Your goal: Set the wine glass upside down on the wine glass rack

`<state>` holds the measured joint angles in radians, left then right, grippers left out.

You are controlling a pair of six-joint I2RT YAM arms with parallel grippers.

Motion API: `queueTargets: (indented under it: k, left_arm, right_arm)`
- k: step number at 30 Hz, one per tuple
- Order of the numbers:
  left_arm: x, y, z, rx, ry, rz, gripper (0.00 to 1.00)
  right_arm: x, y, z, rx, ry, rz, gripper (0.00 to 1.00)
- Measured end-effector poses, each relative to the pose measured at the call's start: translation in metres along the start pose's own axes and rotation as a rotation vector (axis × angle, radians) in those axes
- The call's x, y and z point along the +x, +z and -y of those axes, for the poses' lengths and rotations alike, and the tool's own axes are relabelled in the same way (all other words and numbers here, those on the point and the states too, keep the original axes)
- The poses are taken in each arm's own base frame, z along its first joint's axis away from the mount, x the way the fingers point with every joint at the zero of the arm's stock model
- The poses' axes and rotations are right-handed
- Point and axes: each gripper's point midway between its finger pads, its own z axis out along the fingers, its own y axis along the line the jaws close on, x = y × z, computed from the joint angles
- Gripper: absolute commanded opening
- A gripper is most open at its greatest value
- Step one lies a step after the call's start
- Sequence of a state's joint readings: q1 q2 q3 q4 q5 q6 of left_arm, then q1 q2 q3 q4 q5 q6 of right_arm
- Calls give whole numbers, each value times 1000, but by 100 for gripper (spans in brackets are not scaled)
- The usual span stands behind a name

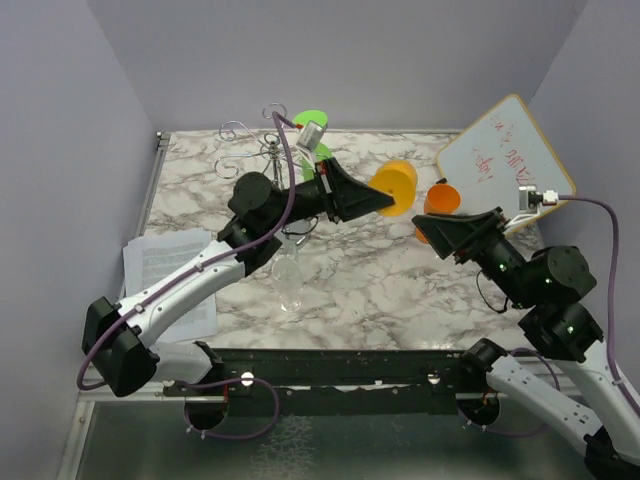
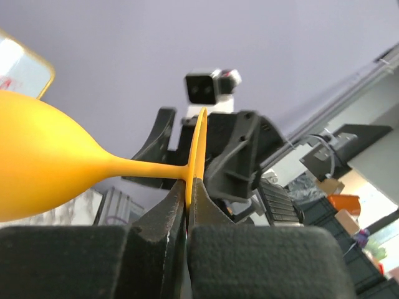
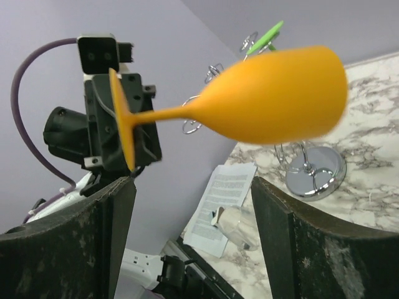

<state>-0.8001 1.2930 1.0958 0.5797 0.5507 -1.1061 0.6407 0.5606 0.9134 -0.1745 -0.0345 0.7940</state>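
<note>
the orange wine glass [image 3: 274, 93] is in the air, lying on its side, apart from the wine glass rack [image 3: 315, 174] and not hung on it. your left pincer [image 2: 187, 187] is pressed together on the rim of the glass's foot. the thin disc is caught between the two pads, and the stem runs sideways from it to the bowl. your right pincer [image 3: 193, 187] is spread wide. the glass shows above the gap between its fingers and touches neither of them.

the left wrist view gives you the grip itself: the foot edge-on between the pads, with the right arm's wrist camera facing you beyond it. only the right wrist view shows the rack's round chrome base standing on the marble worktop [image 1: 400, 290], with a green glass [image 3: 265, 37] up among the curled arms.

from overhead, the rack's scrolls sit at the back left and the left arm crosses in front of its lower part. the orange glass is to the right of the rack, between the two pincers. another orange glass shows just beside the right pincer's tip. a clear glass [image 1: 290, 280] lies on the worktop near a printed sheet [image 1: 160, 262], and a whiteboard [image 1: 505, 160] sits at the back right.
</note>
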Motion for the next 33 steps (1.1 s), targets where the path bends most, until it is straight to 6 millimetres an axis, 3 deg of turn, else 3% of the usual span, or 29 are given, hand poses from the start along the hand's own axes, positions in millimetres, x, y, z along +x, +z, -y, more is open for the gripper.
queueTargets:
  k: [8,11,14,17,20,24,28,30,33]
  left_arm:
    - [-78,-8,94,204,252,44,0]
    - [-106,-14,107,203,339,78,0]
    - [-138,-24,105,148,411,125,0]
    - [-173,-38,85,23,459,179,0]
    - [-209,-60,53,-145,473,251,0]
    - [-254,-109,7,-386,451,363,0]
    - [-302,-192,-37,-637,385,529,0]
    - [-314,-233,-56,-730,331,609,0]
    - [-312,-276,-89,-803,206,692,0]
  right_arm:
    - [-29,-24,-16,-36,-23,115,80]
    - [-31,-26,-15,-30,-28,127,80]
    - [-31,-26,-13,-20,-28,126,80]
    - [-30,-26,-11,-14,-29,124,80]
    - [-29,-26,-9,-4,-34,121,80]
    - [-28,-27,-6,8,-36,119,79]
    - [-27,-28,-4,20,-36,113,78]
    - [-26,-28,-3,23,-36,110,79]
    - [-26,-28,-2,27,-36,112,79]
